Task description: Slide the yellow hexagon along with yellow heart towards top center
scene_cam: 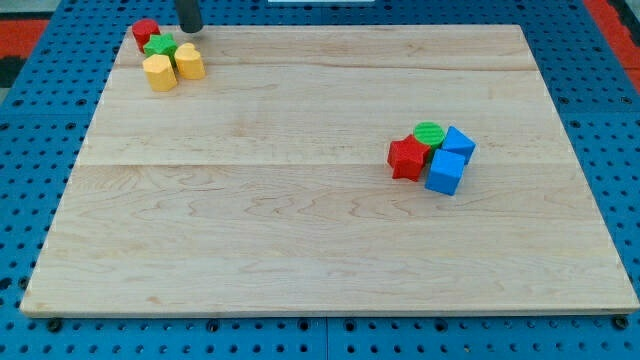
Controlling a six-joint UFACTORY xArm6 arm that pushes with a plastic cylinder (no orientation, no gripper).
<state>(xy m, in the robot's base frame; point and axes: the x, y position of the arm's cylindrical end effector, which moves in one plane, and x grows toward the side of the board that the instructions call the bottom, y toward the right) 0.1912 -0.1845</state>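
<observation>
Yellow hexagon and yellow heart sit touching at the tabletop's 11 o'clock corner beside green and red blocks; my tip, a bare rod end effector with nothing to open or close, is at their 1 o'clock, wrong side for pushing toward 12.

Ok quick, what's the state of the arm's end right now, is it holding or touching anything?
My tip: a bare rod, holds nothing. It sits at the view's top left, just above and right of the yellow heart and yellow hexagon; contact cannot be told.
</observation>
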